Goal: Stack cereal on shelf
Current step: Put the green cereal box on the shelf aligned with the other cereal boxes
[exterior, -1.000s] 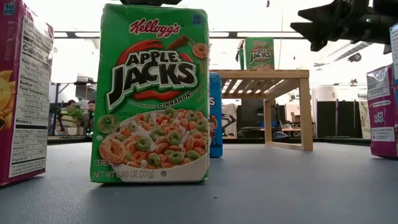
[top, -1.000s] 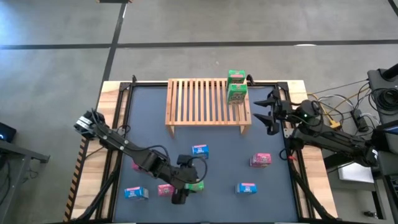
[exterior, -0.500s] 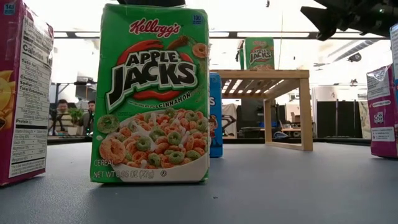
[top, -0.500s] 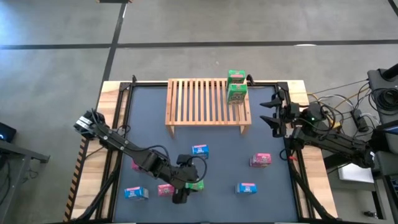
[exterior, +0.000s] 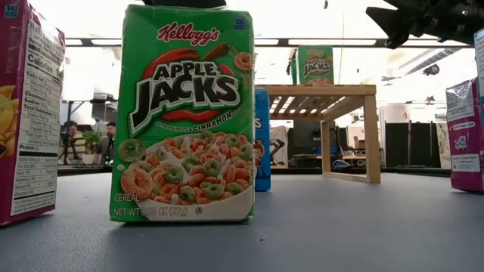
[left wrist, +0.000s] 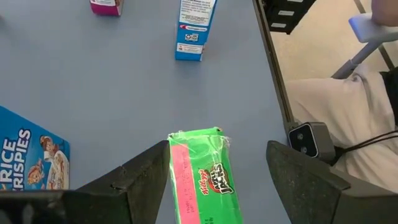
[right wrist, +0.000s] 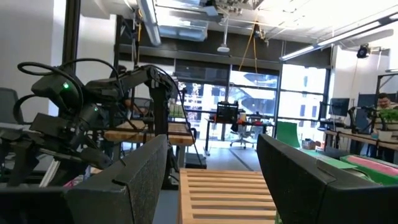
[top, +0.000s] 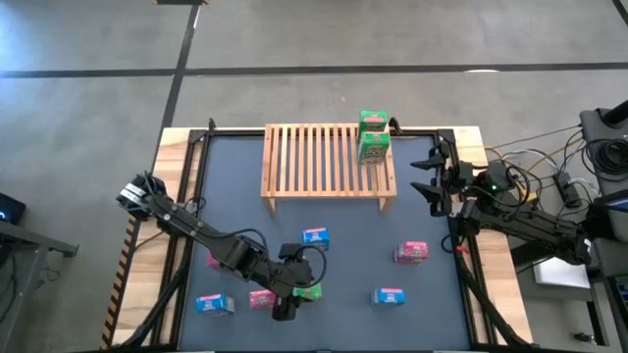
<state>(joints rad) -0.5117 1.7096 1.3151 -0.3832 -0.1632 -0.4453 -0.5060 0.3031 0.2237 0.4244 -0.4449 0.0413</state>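
The worktop (top: 235, 176) is a dark, matte sheet set in a black frame, with pale wood showing along its outer edges. Toward its far side stands the shelf (top: 314, 162), a light wooden rack of parallel slats on short legs. Two green cereal boxes (top: 373, 137) stand one behind the other near its right end.

The remaining boxes are scattered over the near half of the dark surface: a blue box (top: 315, 236) near the middle, a pink box (top: 411, 252) and another blue box (top: 390, 296) to the right, and a blue box (top: 214, 305) and a pink box (top: 261, 299) to the left.

The left end effector (top: 294, 292) hangs over an upright green box (exterior: 185, 113) at the near edge, fingers (left wrist: 146, 180) apart on either side of its top without clamping it.

The right end effector (top: 429, 176) hovers off the shelf's right end, fingers spread wide and holding nothing.

Around the worktop lies grey concrete floor (top: 392, 49) crossed by dark lines. The low view looks into a bright open room with desks and ceiling lights, where a person (exterior: 68, 140) sits far off.
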